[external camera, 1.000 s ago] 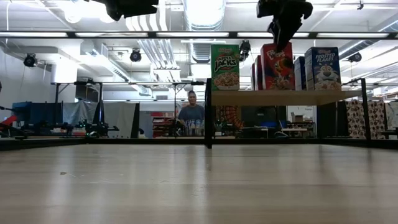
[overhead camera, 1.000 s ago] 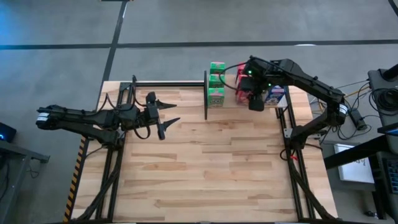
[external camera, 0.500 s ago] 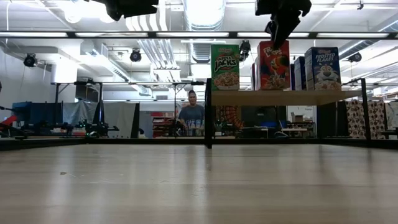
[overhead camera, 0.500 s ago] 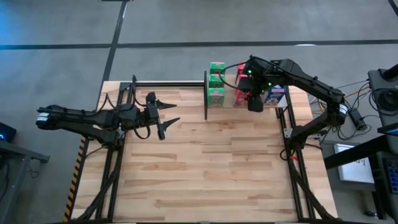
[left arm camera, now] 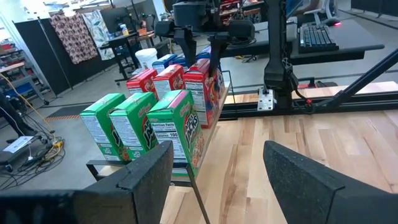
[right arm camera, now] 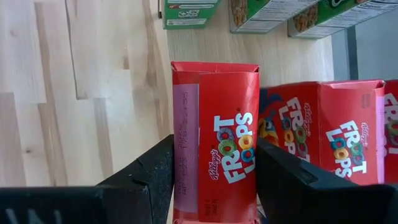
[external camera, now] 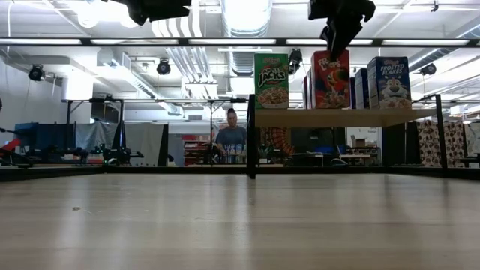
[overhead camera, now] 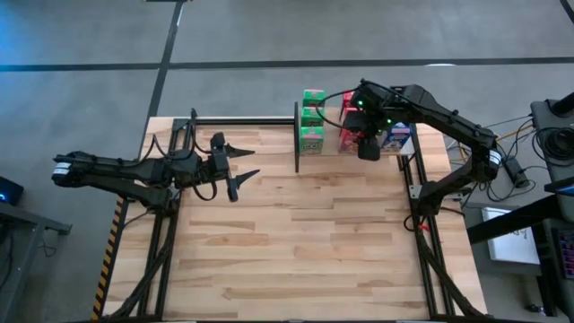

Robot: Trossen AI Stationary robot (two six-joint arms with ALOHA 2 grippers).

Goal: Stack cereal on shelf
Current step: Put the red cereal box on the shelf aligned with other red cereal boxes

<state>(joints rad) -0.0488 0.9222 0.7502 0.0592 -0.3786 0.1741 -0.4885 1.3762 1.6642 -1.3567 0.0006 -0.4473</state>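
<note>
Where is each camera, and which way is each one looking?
High view: above the table, facing straight down; shows both arms, the left gripper and right gripper.
Low view: at tabletop height, facing level across at the shelf; arms enter from above.
Left wrist view: on the left arm, facing the green boxes; own fingers show.
Right wrist view: on the right arm, facing down on the red box.
Shared: every view shows that red box.

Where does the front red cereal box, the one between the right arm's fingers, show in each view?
High: front red box under the right tool, on the shelf.
Low: on the shelf board, below the tool.
Left wrist: nearest red box.
Right wrist: between the fingers.
Shared landmark: green boxes beside it.
</note>
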